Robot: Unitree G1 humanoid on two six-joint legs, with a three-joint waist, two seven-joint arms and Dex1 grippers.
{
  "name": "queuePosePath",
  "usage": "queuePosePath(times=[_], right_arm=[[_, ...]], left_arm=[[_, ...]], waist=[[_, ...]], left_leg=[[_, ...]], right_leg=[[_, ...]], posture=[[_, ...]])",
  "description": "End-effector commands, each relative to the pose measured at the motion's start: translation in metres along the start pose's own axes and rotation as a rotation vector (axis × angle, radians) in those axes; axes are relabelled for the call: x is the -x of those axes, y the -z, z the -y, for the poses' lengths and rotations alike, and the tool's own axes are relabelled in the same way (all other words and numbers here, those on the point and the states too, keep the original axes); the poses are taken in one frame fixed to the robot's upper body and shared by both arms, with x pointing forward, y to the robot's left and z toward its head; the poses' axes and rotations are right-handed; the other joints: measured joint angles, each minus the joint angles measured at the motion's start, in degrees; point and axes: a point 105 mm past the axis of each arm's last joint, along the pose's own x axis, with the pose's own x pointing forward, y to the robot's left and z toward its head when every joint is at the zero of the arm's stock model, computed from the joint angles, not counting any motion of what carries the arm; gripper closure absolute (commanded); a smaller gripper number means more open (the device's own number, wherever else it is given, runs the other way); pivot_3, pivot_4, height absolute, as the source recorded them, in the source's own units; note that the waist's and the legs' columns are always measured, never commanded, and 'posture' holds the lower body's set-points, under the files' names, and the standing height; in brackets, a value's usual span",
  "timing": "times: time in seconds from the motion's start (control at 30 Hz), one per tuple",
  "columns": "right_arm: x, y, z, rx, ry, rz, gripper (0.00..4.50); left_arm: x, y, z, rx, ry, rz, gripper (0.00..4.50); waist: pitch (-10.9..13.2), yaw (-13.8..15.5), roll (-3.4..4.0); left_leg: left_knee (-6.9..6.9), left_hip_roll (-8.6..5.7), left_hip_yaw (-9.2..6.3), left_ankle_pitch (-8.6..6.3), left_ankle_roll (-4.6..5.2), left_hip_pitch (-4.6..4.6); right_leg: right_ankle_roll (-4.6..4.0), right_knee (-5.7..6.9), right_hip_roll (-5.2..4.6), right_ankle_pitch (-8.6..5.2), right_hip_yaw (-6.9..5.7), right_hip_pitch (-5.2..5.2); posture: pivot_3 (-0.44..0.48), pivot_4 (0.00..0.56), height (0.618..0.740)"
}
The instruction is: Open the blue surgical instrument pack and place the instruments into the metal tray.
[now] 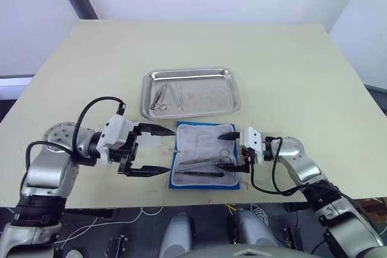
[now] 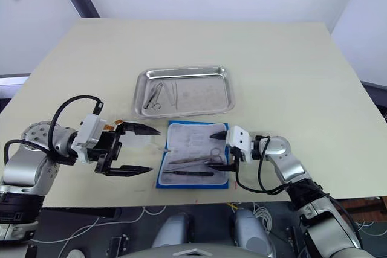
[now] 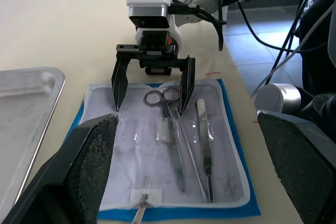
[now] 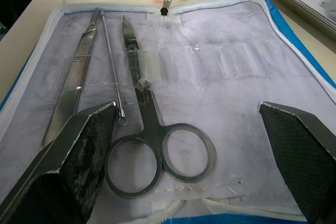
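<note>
Lying unzipped between tray and table edge, the blue surgical instrument pack point(image 1: 204, 156) shows its pale lining.
Three slim steel instruments point(image 4: 137, 113) remain inside; the shiny metal tray point(image 1: 191, 92) holds several. Left gripper point(image 1: 158, 150) and right gripper point(image 1: 231, 151) gape wide, empty.

Beige table point(image 1: 290, 64) with metal tray point(image 1: 233, 102), open blue pack point(image 1: 175, 180)

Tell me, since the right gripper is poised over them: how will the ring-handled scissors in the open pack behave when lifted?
The scissors look like stiff polished metal, so probably rigid but slippery between the right gripper fingers. They lie flat on the pack lining, leaving little edge to grab. A clear strap seems to cross the blades, so they may drag.
</note>
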Motion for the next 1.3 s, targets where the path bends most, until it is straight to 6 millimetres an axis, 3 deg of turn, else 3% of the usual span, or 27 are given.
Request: queuePosePath(times=[0.03,0.23,0.5,0.57,0.7,0.93,1.0,1.3], right_arm=[[0.018,0.056,-0.016,-0.163,0.015,-0.195,0.0],[0.02,0.05,-0.014,-0.158,0.029,-0.159,0.0],[0.023,0.032,-0.006,-0.12,0.079,-0.076,0.0],[0.026,0.023,-0.001,-0.108,0.117,-0.015,0.0],[0.031,0.004,0.001,-0.09,0.135,0.082,0.0],[0.045,-0.012,-0.004,-0.051,0.112,0.113,0.0],[0.05,-0.017,-0.006,-0.039,0.101,0.115,0.0],[0.077,-0.045,-0.018,0.016,0.061,0.117,0.0]], left_arm=[[0.002,-0.011,0.004,-0.052,0.056,0.026,0.03],[-0.002,-0.019,0.006,-0.063,0.089,0.062,0.03],[-0.007,-0.013,0.006,-0.066,0.092,0.06,0.03],[-0.011,-0.008,0.004,-0.067,0.088,0.043,0.03],[-0.022,-0.004,0.004,-0.059,0.087,0.058,0.03],[-0.033,0.007,0.01,-0.037,0.092,0.068,0.03],[-0.038,0.013,0.011,-0.033,0.086,0.064,0.03],[-0.061,0.038,0.019,-0.007,0.089,0.067,0.03]], waist=[[0.01,0.28,0.0],[0.05,0.6,0.01],[0.15,0.74,0.05],[0.18,0.8,0.07],[0.6,1.33,0.2],[1.03,2.16,0.64],[1.05,2.26,0.67],[1.27,2.06,0.76]], left_leg=[[0.0,0.0,0.01,-0.01,0.01,0.0],[0.0,0.0,0.03,-0.01,0.02,-0.08],[0.02,-0.06,0.08,-0.03,0.05,-0.58],[0.14,-0.09,0.14,-0.02,0.06,-1.06],[0.19,-0.21,0.14,-0.02,0.07,-1.16],[0.25,-0.29,0.24,-0.16,0.3,-1.49],[0.39,-0.34,0.16,-0.17,0.32,-2.22],[0.42,-0.59,0.16,-0.21,0.37,-2.2]], right_leg=[[0.0,0.0,-0.01,0.0,0.0,0.0],[0.0,0.0,-0.01,0.0,-0.01,-0.07],[0.02,-0.01,0.11,0.01,-0.13,-0.43],[0.18,0.03,0.24,0.13,-0.26,-0.82],[0.04,0.01,0.31,0.28,-0.34,-0.82],[0.16,0.0,0.36,0.29,-0.43,-1.13],[0.17,0.08,0.39,0.3,-0.52,-1.7],[0.19,0.14,0.3,0.3,-0.52,-1.7]], posture=[[0.0,0.15,0.74],[0.0,0.15,0.74],[0.0,0.15,0.74],[0.0,0.15,0.74],[0.0,0.15,0.74],[0.0,0.15,0.74],[0.0,0.15,0.74],[0.0,0.15,0.74]])
